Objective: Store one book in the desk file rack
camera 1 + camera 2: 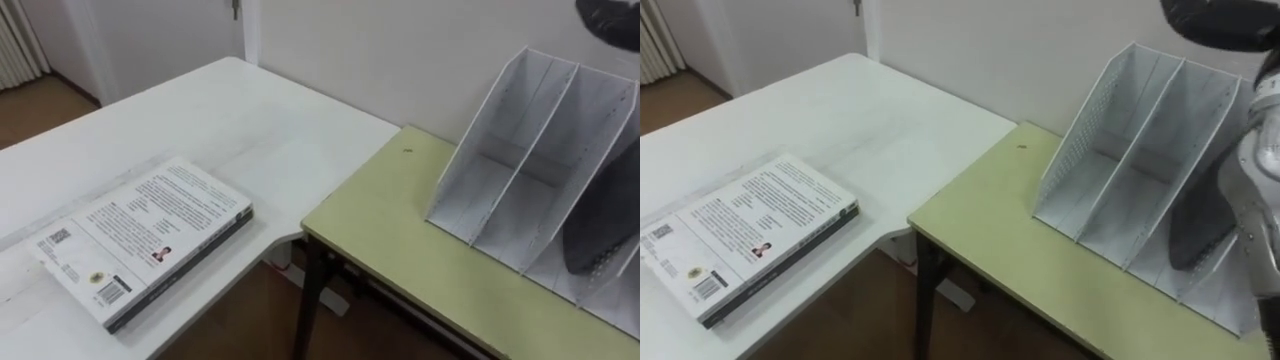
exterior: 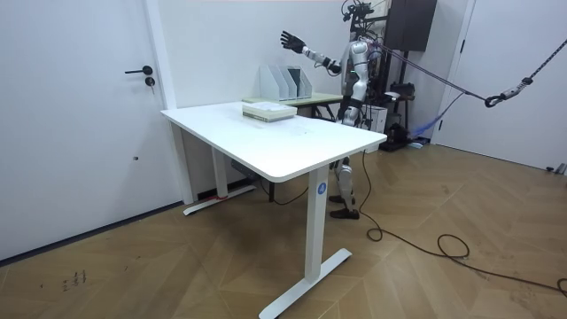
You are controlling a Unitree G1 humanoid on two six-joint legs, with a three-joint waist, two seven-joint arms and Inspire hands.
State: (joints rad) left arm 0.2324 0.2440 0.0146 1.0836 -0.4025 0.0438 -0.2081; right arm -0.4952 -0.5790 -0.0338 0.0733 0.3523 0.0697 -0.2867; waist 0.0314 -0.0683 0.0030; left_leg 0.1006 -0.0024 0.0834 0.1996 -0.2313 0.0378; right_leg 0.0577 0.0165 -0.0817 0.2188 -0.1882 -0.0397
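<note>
We take the rack (image 1: 530,150) as our marker. It is white with perforated walls and slanted dividers. It stands upright on the green table (image 1: 400,230) close to the wall, and its slots open toward the robot.

The book (image 1: 145,238) is well to the left of the rack, on the white desk (image 1: 250,130) that meets the green table's edge. It lies flat with its back cover up (a barcode and a block of text show on it). One corner is near the desk's front edge. Nothing touches it, and it is in neither hand.

In the room view the robot stands upright at the room view's right of the rack, beside the green table and turned toward it. Its right arm is raised and stretched out above the rack. The right hand (image 2: 291,40) is held high over the rack with its fingers spread apart and nothing in it. In the eye views a dark part of that arm crosses the top right corner above the rack, and a dark object stands inside the rack's right slots.

The left hand (image 2: 351,105) seems to hang low by the robot's hip, to the room view's right of the rack. It is too small there for us to tell its state.
</note>
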